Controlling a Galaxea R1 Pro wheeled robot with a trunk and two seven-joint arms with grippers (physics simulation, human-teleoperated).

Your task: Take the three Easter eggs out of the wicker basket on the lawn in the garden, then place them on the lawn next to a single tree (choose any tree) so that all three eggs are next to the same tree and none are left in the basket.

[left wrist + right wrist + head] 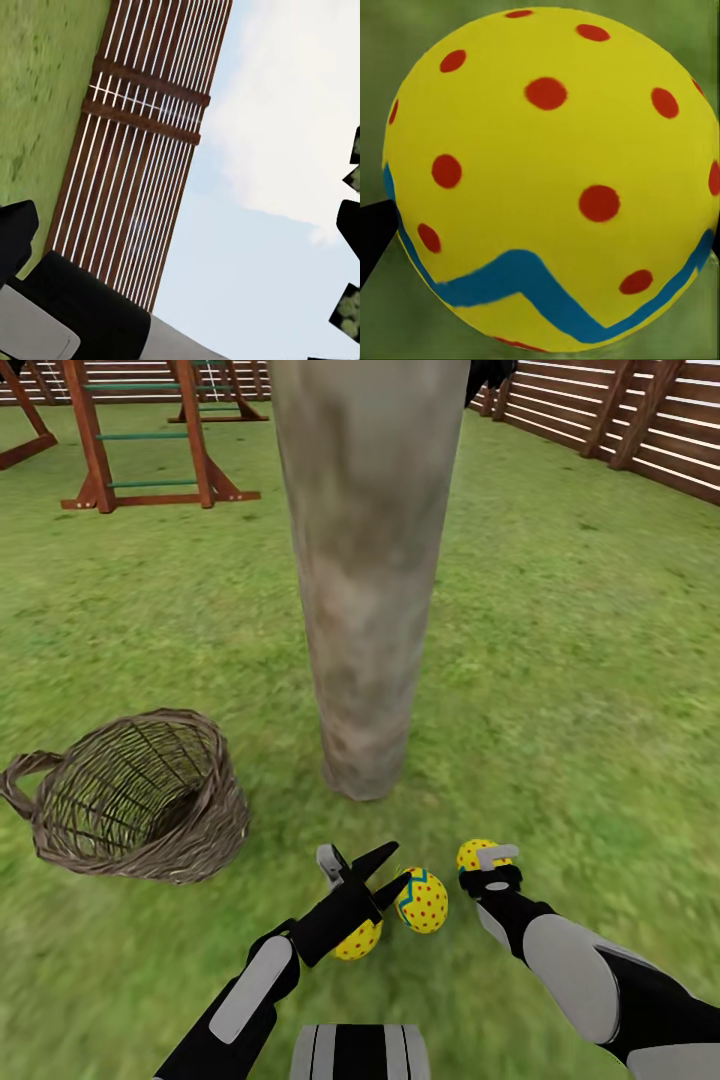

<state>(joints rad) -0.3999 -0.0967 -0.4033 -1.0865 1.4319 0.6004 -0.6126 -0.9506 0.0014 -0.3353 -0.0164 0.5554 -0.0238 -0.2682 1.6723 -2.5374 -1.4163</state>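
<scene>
— How's the light?
— Even and bright, flat daylight; I see no hard shadows under my arms.
— Sharpness?
— The lawn (pixel 560 660) smears toward the edges. Close up, the egg (pixel 547 172) is crisp, grass behind it blurred.

From my seat the wicker basket (pixel 140 800) reads as open woven cane, rough and matt grey-brown, sitting on a lawn (pixel 580 690) of mottled, slightly blurred green turf beside a tree (pixel 365 580) whose trunk looks like coarse, blotchy grey-beige bark. The Easter eggs (pixel 424 900) look smooth and painted, flat yellow with crisp red dots and a blue zigzag band, no shine that I can see. My arms show matt black and pale grey plastic-like shells, and the fence (pixel 640 420) and play set (pixel 140 440) look like brown stained timber.
</scene>
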